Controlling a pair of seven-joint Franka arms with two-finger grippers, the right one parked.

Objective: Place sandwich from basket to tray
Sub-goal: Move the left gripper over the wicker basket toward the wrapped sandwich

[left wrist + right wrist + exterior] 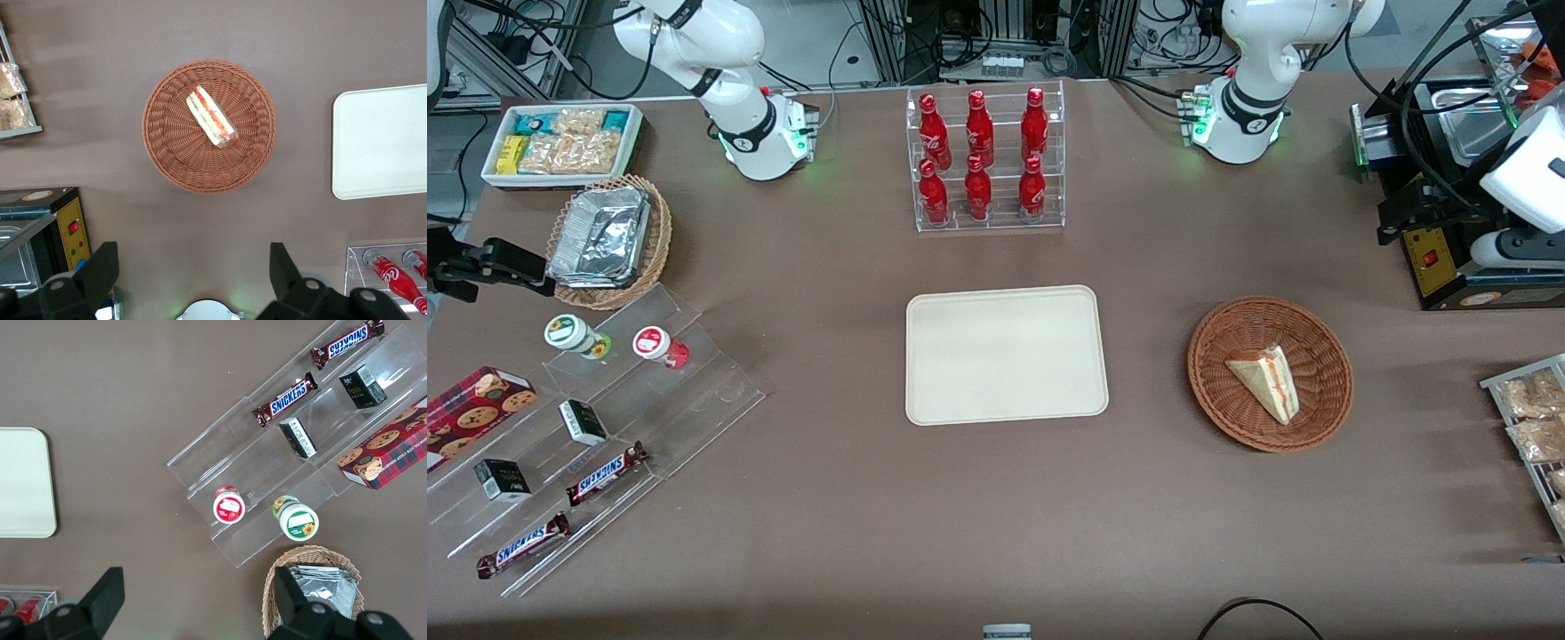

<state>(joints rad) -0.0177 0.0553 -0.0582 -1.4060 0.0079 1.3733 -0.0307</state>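
The small triangular sandwich [1265,380] of pale white bread, with red-orange and green filling along its edge, lies inside the round reddish-brown woven wicker basket [1270,373], on the basket's floor and a little off its centre. The basket stands on the brown table [996,516], toward the working arm's end. The flat cream-beige rectangular tray [1007,354] with rounded corners stands in the middle of the table, well apart from the basket, and nothing lies on it. A clear rack with red bottles [985,158] stands farther from the front camera than the tray. The left arm's gripper [193,277] hangs high above the table, near the basket but not over it, with its two black fingers [100,270] spread wide and holding nothing.
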